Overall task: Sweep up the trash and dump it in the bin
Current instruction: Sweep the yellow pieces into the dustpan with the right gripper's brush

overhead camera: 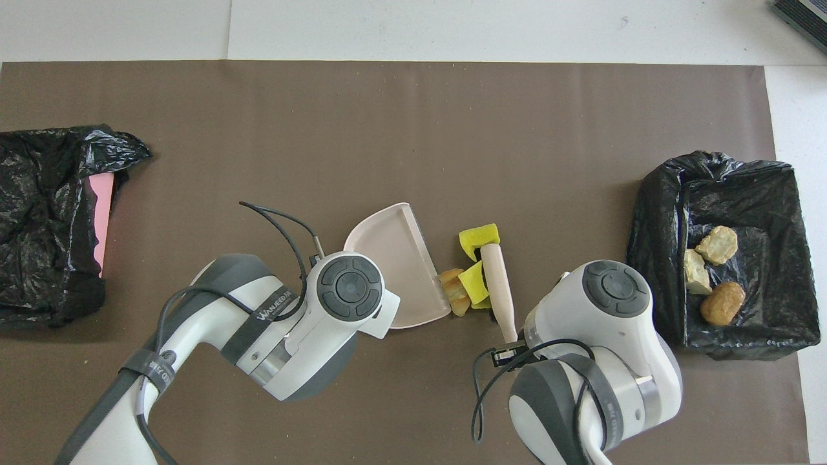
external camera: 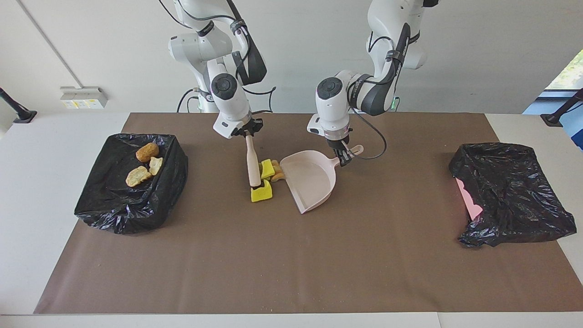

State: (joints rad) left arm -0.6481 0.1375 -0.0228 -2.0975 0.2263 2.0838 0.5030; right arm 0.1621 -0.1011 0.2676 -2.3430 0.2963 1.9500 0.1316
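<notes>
Bin (external camera: pixel 114 205) holds three bread lumps (external camera: pixel 146 151); dustpan (external camera: pixel 312 180) empty.

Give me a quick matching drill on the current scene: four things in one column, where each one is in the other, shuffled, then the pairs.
Things:
1. brush
2. dustpan
3. bread lumps
4. yellow sponge pieces

Places:
A. in the black-lined bin at the right arm's end
B. held by its handle in the left tool
C. on the mat between brush and dustpan
D. held by its handle in the right tool

Pairs: 1-D, 2-B, 3-A, 4-C
</notes>
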